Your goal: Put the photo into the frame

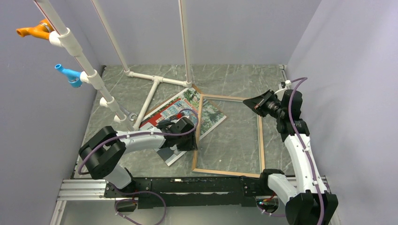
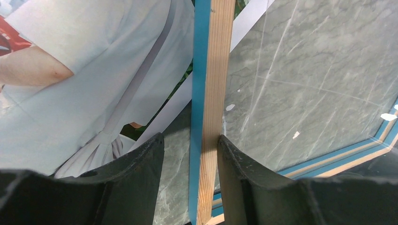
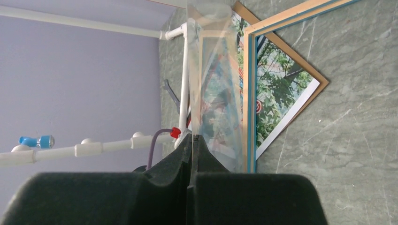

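The frame lies flat on the table, light wood up, with blue on its side. Its left rail runs between the fingers of my left gripper. The right finger touches the wood and the left finger stands apart, so this gripper is open. The photo lies on a brown backing board, partly under the frame's left rail. My right gripper is shut on a thin clear pane that stands on edge above the table, near the frame's far right corner.
A white pipe rack stands on the table behind the photo. A slanted pipe on the left carries an orange piece and a blue piece. Grey walls close in both sides. The arm bases sit on a rail.
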Controlling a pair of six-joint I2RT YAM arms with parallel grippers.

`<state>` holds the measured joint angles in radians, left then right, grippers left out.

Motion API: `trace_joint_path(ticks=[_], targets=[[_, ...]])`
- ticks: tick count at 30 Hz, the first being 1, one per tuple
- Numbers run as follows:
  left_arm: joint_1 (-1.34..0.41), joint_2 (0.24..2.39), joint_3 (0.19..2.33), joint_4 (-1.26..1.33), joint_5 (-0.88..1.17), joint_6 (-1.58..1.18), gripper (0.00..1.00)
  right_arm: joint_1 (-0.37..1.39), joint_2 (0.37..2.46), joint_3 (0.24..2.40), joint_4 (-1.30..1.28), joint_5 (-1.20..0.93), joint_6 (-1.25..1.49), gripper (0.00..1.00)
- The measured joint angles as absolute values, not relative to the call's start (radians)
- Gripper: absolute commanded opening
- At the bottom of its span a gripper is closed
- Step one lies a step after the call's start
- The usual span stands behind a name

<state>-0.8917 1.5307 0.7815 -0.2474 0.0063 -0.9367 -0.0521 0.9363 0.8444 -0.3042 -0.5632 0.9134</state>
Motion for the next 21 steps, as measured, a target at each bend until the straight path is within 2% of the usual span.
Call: trace_joint_path(ticks=[12, 21], targets=[[-0.896, 1.545, 0.788, -0.249, 0.006, -0.937, 0.48, -0.052, 0.969, 0.838, -0.303, -0.559, 0.908, 0.00], [-0.901, 1.547, 0.794, -0.248, 0.003, -0.936, 0.40, -0.052, 0.960, 0.791, -0.282, -0.558, 0.913, 0.00]])
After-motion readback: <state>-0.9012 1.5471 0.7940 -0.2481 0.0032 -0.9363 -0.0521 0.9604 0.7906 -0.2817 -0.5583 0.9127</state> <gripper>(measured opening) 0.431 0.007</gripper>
